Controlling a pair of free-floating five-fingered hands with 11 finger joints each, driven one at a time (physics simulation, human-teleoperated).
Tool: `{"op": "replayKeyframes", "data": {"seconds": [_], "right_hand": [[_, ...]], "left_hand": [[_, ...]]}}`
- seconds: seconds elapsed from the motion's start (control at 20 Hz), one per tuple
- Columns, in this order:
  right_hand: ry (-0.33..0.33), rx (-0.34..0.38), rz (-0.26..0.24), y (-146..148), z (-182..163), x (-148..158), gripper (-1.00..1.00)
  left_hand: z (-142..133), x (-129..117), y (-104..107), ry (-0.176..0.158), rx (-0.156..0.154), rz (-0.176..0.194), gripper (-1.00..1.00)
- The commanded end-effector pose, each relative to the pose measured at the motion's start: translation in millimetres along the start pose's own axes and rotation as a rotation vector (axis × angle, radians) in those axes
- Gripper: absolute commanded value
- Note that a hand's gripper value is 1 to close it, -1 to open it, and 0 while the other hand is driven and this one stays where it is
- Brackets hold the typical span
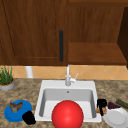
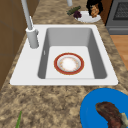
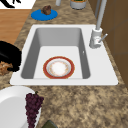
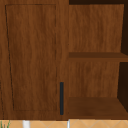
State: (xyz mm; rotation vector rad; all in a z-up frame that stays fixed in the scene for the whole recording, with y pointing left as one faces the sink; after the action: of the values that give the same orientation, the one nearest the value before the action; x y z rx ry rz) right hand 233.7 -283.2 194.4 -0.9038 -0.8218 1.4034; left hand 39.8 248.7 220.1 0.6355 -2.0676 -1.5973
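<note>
No readable text or labels anywhere

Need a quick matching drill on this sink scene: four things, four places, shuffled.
Things:
1. red-rimmed round bowl
2. purple grape bunch
3. brown cooked meat piece
4. green potted plant

Places:
A. on the blue round plate
B. counter's far left, by the wall
C. inside the white sink basin
D. on the white round plate

Pairs: 1-C, 2-D, 3-A, 4-B
</note>
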Motion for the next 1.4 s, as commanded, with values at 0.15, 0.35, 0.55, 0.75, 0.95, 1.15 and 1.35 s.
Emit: {"op": "replayKeyframes", "data": {"seconds": [0.15,0.35,0.55,0.75,0.95,1.15,1.35], "right_hand": [[0.008,-0.013,0.014,-7.7,-4.4,55.2,1.0],[0.009,-0.022,0.014,-10.9,-6.8,87.8,1.0],[0.009,-0.013,0.016,-10.9,-12.9,120.7,1.0],[0.008,-0.023,0.012,-8.5,-24.2,153.8,1.0],[-0.016,-0.015,0.033,10.2,-47.7,182.7,1.0],[-0.177,-0.039,0.057,28.9,-55.8,182.4,1.0],[-0.283,-0.048,0.049,46.9,-72.4,191.2,1.0]], "left_hand": [[0.0,0.0,0.0,0.0,0.0,0.0,0.0],[0.0,0.0,0.0,0.0,0.0,0.0,0.0],[0.0,0.0,0.0,0.0,0.0,0.0,0.0],[0.0,0.0,0.0,0.0,0.0,0.0,0.0],[0.0,0.0,0.0,0.0,0.0,0.0,0.0],[0.0,0.0,0.0,0.0,0.0,0.0,0.0],[0.0,0.0,0.0,0.0,0.0,0.0,0.0]]}}
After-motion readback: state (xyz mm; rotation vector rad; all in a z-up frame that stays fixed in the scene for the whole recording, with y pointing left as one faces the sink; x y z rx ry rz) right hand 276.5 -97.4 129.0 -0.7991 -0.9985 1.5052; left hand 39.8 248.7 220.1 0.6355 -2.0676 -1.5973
